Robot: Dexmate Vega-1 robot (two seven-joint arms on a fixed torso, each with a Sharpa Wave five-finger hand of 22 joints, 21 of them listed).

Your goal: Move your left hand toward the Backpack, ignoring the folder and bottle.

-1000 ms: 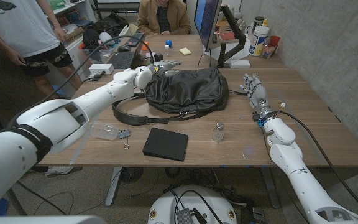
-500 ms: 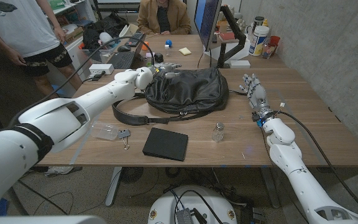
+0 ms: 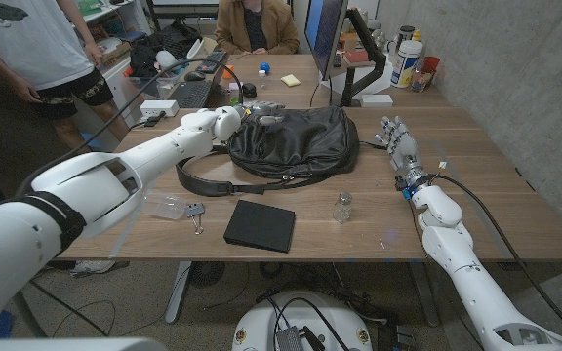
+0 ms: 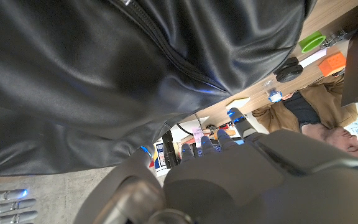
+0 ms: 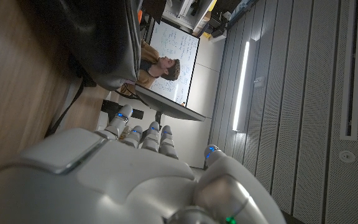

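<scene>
The black backpack (image 3: 296, 139) lies on its side in the middle of the table (image 3: 496, 185), a bit toward the far edge, with its strap (image 3: 203, 183) looped out toward the left edge. The left hand (image 3: 260, 108) is at the bag's far left top corner, with its fingers reaching out over the top of the bag. From the head view it looks like it touches the bag or is just above it, but I cannot tell which. It holds nothing, and its fingers look spread out. In the left wrist view the bag (image 4: 135, 74) is very close in front of the left hand (image 4: 241, 174), dark and shiny, with a zip running across it. The right hand (image 3: 397, 144) is held above the table near the right edge, just beside the bag's right end and apart from it. Its fingers are straight and a little apart, and it holds nothing. A black folder (image 3: 260, 225) lies flat near the front edge, in front of the bag. A small clear bottle (image 3: 342, 207) stands just to the right of the folder. A clear plastic thing (image 3: 167, 205) and a clip (image 3: 196, 213) lie near the front left corner. A person (image 3: 255, 24) sits behind the table at the far edge, and another person (image 3: 37, 49) stands off the far left corner.
</scene>
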